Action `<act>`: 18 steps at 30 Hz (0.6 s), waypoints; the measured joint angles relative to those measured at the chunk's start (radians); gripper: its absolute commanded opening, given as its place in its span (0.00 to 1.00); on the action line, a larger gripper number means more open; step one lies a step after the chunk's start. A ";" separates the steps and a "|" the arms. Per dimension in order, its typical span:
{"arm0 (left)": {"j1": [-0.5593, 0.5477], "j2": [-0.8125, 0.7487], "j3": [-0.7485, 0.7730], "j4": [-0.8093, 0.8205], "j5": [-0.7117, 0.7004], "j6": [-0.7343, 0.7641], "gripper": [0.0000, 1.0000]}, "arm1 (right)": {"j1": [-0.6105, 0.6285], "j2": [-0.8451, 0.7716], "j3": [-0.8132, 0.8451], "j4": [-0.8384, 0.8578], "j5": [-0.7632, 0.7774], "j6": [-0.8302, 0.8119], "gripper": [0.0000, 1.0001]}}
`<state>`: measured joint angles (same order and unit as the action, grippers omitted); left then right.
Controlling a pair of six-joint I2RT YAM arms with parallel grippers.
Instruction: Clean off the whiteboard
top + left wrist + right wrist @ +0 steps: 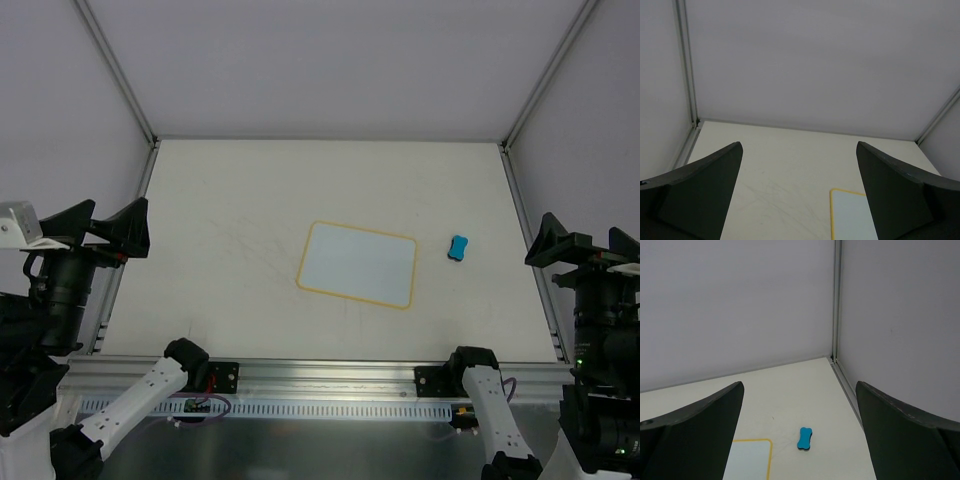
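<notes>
We see the blank whiteboard [357,263] three o'clock from left jaws, nine o'clock from right jaws, both pairs spread apart.

A small bright-blue eraser [458,247] can be seen lying flat on the right half of the table [220,200], about midway between the near and far edges, with its long side pointed roughly near-to-far. A pinched waist can be made out on it, kind of bone-shaped, and a darker layer is visible along its bottom in the right wrist view. The tabletop is off-white, and faint grey scuff marks [245,240] are spotted left of centre. Everything is boxed in by plain pale walls [330,60], joined by slim aluminium posts [118,72] at the far corners. A silver slotted rail [330,378] is run along the near edge.
</notes>
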<state>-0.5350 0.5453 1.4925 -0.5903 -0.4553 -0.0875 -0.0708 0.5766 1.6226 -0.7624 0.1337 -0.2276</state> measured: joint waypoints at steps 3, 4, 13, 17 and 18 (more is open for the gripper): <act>0.000 -0.032 -0.004 -0.007 -0.001 0.008 0.99 | 0.000 -0.027 -0.014 0.000 -0.007 -0.008 0.99; 0.000 -0.043 -0.007 -0.010 -0.001 0.010 0.99 | 0.000 -0.035 -0.018 0.000 -0.009 -0.010 0.99; 0.000 -0.087 -0.017 -0.038 -0.004 0.024 0.99 | -0.001 -0.081 -0.036 0.001 -0.016 -0.017 0.99; 0.000 -0.087 -0.020 -0.050 -0.004 0.024 0.99 | -0.001 -0.081 -0.037 0.001 -0.019 -0.018 0.99; 0.000 -0.087 -0.020 -0.050 -0.003 0.024 0.99 | -0.001 -0.081 -0.037 0.001 -0.019 -0.018 0.99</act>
<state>-0.5350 0.4580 1.4727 -0.6403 -0.4587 -0.0639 -0.0715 0.4953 1.5860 -0.7616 0.1143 -0.2451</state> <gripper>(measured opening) 0.987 0.991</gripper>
